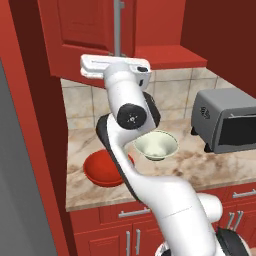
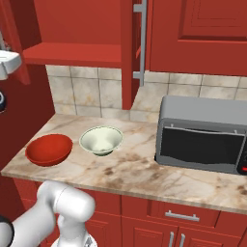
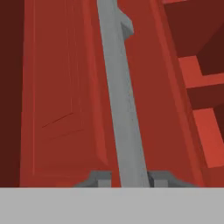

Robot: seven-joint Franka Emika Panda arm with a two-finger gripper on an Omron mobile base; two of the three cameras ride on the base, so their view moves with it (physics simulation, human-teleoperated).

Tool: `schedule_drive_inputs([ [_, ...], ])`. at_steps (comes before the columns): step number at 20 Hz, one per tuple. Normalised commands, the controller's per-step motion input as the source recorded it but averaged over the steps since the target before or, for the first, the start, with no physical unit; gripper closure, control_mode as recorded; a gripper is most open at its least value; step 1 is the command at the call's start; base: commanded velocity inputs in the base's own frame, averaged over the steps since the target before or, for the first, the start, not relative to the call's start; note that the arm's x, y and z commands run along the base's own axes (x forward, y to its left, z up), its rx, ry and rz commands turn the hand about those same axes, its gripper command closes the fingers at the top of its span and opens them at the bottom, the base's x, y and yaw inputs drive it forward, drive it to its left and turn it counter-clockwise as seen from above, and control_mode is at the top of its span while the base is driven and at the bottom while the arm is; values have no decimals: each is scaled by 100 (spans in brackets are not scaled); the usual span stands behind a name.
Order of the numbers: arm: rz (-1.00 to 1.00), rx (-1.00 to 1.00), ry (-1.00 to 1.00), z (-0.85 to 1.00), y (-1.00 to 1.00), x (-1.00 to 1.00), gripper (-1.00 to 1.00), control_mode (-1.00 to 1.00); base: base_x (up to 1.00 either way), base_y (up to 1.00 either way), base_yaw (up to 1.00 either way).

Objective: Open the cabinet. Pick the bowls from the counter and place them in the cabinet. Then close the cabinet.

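While both empty bowls (image 2: pixel 101 140) sit on the counter (image 2: pixel 144 169), the tool (image 3: pixel 127 178) pinches the cabinet handle (image 3: pixel 120 96).

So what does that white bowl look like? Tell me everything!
The pale greenish-white bowl is round, smooth and glossy, wide at the rim and narrowing to a small dark green foot. It stands upright and empty on the marble counter, just right of the red bowl, not touching it. Nothing holds it.

Your arm hides the right part of the red bowl (image 1: pixel 102 170) at lower left of the left base view. The toaster oven (image 2: pixel 205 135) is cut by the right edge. The door handle (image 3: pixel 122 100) runs off the top of the hand view.
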Motion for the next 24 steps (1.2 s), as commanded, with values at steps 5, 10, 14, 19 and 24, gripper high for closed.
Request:
schedule_drive_inputs([
  [5,0,0,0,-1,100,-69,100,-100,0,0,0],
  [10,0,9,10,12,65,-48,-100,-100,0,0,0],
  [14,0,33,2,54,-92,-100,-100,-100,0,0,0],
  [19,0,38,0,50,-100,-100,-100,-100,0,0,0],
  [24,0,40,3,12,-87,-93,-100,-100,0,0,0],
])
